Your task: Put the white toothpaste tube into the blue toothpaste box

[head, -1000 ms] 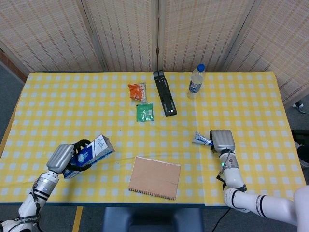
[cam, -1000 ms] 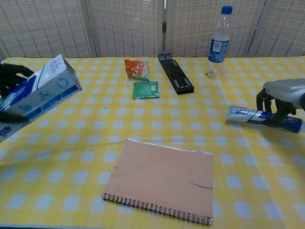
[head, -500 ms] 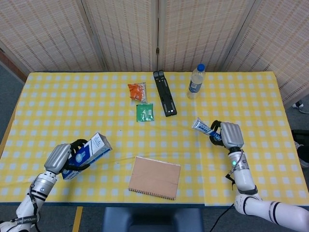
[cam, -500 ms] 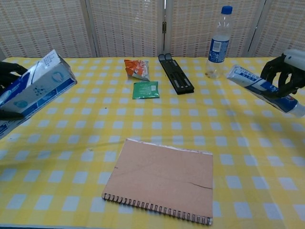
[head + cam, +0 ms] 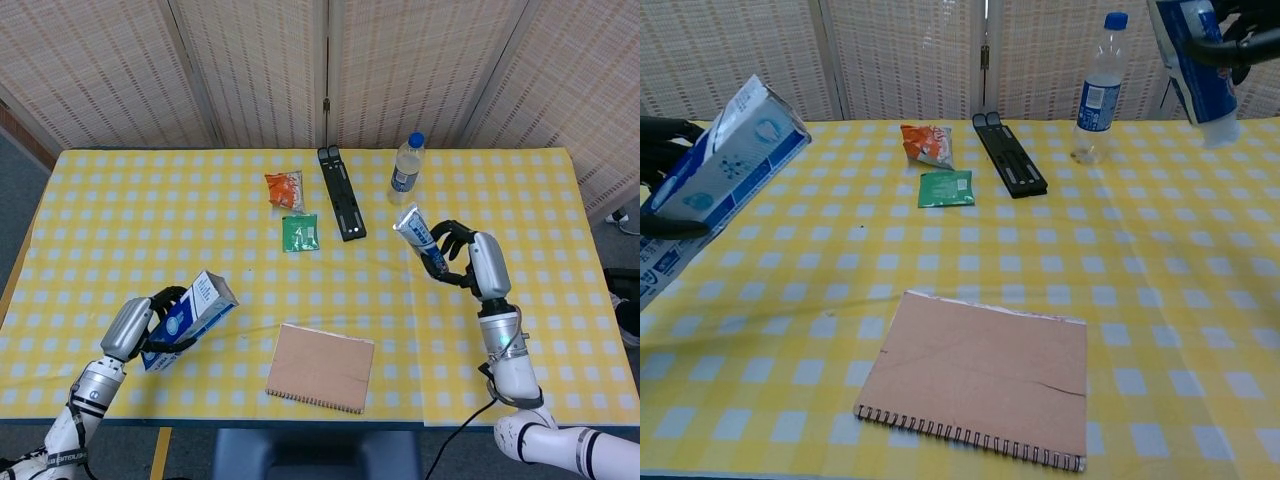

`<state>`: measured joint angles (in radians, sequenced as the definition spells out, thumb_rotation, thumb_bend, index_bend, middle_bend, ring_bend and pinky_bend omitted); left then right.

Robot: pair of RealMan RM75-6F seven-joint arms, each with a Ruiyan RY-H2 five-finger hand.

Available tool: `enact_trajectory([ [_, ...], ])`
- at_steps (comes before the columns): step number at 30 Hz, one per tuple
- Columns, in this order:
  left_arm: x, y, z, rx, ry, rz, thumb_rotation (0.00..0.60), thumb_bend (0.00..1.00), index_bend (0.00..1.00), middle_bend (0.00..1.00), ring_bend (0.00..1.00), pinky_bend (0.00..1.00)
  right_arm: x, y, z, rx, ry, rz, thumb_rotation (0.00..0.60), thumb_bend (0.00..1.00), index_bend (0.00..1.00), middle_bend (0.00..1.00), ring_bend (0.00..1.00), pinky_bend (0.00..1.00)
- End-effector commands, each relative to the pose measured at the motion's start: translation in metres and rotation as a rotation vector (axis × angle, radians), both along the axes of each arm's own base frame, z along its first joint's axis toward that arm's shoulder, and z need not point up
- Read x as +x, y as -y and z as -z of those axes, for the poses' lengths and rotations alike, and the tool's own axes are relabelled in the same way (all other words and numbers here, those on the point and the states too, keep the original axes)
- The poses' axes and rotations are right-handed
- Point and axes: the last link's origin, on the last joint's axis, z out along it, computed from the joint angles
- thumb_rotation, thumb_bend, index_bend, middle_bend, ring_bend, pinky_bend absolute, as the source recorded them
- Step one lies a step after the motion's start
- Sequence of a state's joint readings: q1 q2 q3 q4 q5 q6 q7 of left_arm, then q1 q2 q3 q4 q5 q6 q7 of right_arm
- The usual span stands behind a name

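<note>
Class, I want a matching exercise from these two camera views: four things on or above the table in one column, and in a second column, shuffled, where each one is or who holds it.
Things
1. toothpaste tube
2. toothpaste box
3. notebook
4. water bottle

Places
a. standing upright near the table's far edge
b. held in the left hand
c. lying flat near the table's front edge
d. held in the right hand, lifted off the table

Right pairs: 1-d, 2-b, 3-c, 4-a
</note>
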<state>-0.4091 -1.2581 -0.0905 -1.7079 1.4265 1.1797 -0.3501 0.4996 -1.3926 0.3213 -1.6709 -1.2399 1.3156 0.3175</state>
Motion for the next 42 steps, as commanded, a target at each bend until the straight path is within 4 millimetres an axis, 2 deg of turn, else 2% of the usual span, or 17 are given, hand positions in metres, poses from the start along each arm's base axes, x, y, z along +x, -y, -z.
enact_trajectory([
  [1, 0.008, 0.003, 0.004, -0.033, 0.042, 0.010, 0.600, 0.21, 0.36, 0.53, 0.57, 0.60, 0.023, -0.002, -0.004, -0.045, 0.131, -0.076, 0.600, 0.37, 0.68, 0.55, 0.59, 0.61],
  [9, 0.034, 0.008, 0.020, -0.098, 0.178, 0.045, 0.600, 0.21, 0.36, 0.53, 0.57, 0.60, 0.060, 0.002, 0.001, -0.046, 0.308, -0.147, 0.600, 0.37, 0.68, 0.55, 0.59, 0.61],
  [15, 0.053, 0.007, 0.032, -0.126, 0.228, 0.092, 0.600, 0.21, 0.36, 0.53, 0.57, 0.60, 0.087, 0.005, 0.014, -0.017, 0.446, -0.173, 0.600, 0.37, 0.68, 0.55, 0.59, 0.61],
  [21, 0.061, 0.004, 0.036, -0.096, 0.246, 0.123, 0.600, 0.21, 0.36, 0.53, 0.57, 0.60, 0.114, 0.005, 0.031, 0.040, 0.590, -0.196, 0.600, 0.37, 0.68, 0.55, 0.59, 0.61],
  [28, 0.070, 0.004, 0.038, -0.111, 0.304, 0.145, 0.600, 0.21, 0.37, 0.54, 0.57, 0.60, 0.139, -0.003, 0.045, 0.121, 0.651, -0.229, 0.600, 0.37, 0.68, 0.55, 0.58, 0.61],
  [35, 0.064, 0.002, 0.034, -0.100, 0.328, 0.142, 0.600, 0.21, 0.38, 0.54, 0.58, 0.60, 0.148, -0.006, 0.036, 0.150, 0.670, -0.272, 0.600, 0.37, 0.68, 0.55, 0.59, 0.61],
  [42, 0.065, -0.002, 0.048, -0.132, 0.359, 0.128, 0.600, 0.21, 0.38, 0.55, 0.58, 0.61, 0.154, -0.006, 0.028, 0.219, 0.649, -0.321, 0.600, 0.37, 0.68, 0.55, 0.59, 0.61],
])
